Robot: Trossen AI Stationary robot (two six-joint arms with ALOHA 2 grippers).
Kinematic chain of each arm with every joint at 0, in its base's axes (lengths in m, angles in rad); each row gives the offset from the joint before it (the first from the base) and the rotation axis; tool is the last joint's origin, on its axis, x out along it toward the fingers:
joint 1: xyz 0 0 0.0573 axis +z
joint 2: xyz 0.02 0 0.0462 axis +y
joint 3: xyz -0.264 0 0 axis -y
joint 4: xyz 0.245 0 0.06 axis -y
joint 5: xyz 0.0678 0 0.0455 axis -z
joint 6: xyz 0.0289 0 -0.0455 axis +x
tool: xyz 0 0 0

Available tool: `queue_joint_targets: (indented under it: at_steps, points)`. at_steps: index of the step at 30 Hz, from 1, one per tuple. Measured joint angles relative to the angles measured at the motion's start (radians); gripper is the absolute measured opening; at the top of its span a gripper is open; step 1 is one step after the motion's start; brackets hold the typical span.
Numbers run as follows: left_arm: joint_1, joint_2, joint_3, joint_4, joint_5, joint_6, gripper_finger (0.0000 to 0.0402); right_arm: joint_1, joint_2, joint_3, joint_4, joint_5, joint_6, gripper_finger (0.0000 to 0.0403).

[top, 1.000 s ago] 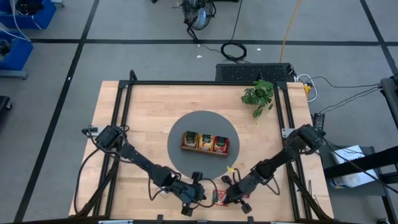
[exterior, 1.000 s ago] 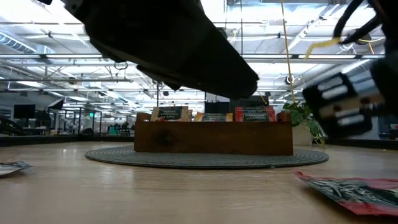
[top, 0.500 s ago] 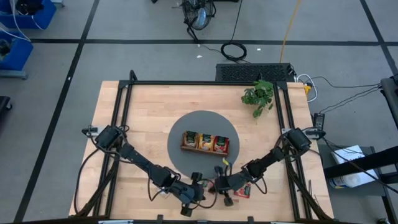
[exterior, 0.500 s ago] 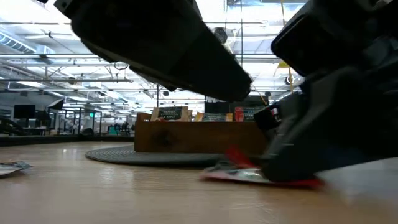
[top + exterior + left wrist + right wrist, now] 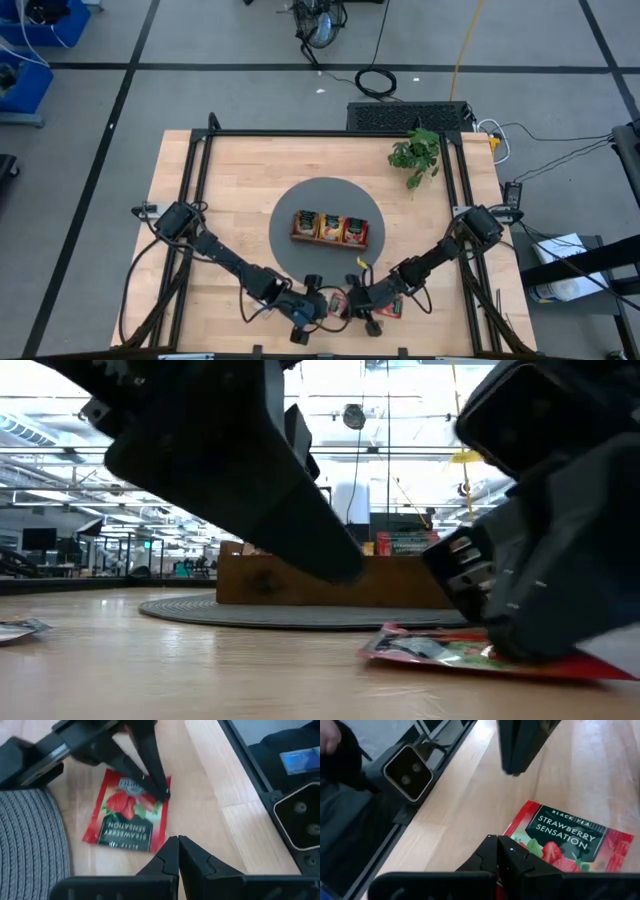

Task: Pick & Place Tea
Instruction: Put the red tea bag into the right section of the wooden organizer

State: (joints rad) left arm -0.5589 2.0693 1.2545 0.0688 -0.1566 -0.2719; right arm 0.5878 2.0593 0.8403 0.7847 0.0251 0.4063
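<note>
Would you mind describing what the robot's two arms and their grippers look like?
Both arms are dark, almost black, built of slim jointed segments with blocky housings at the base and loose black cables looping beside them. The left gripper and right gripper each end in two narrow, tapering black fingers. No markings are legible on them.

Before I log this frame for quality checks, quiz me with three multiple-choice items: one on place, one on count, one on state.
1. Where does the red Strawberry Sensation sachet lie?
A. on the bare wooden table beside the grey round mat
B. in the wooden tray
C. on the plant

2. How many compartments of the tray hold tea?
A. one
B. two
C. three

3. How are the right gripper fingers?
A. wide open
B. shut, tips on the sachet
C. holding the tray

Answers:
1 A, the left wrist view shows wood under it.
2 C, the high view shows three filled.
3 B, the tips meet on its edge.
</note>
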Motion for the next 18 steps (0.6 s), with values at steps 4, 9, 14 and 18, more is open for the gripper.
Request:
queue_joint_targets:
  at_steps: [4,9,14,18]
  points:
    - [0.004,0.000,0.000,-0.008,0.000,-0.023,0.0010,0.011,0.002,0.000,-0.001,0.029,-0.005,0.0000]
    - [0.015,0.034,0.000,-0.001,0.000,-0.030,0.0010,0.019,0.009,-0.005,0.116,0.064,-0.038,0.0000]
    - [0.047,0.069,0.002,0.011,0.002,-0.030,0.0010,0.030,-0.009,-0.004,0.175,-0.045,-0.055,0.0000]
    - [0.063,0.069,0.002,0.003,0.014,-0.061,0.0010,0.058,-0.069,-0.003,0.115,-0.048,-0.099,0.0000]
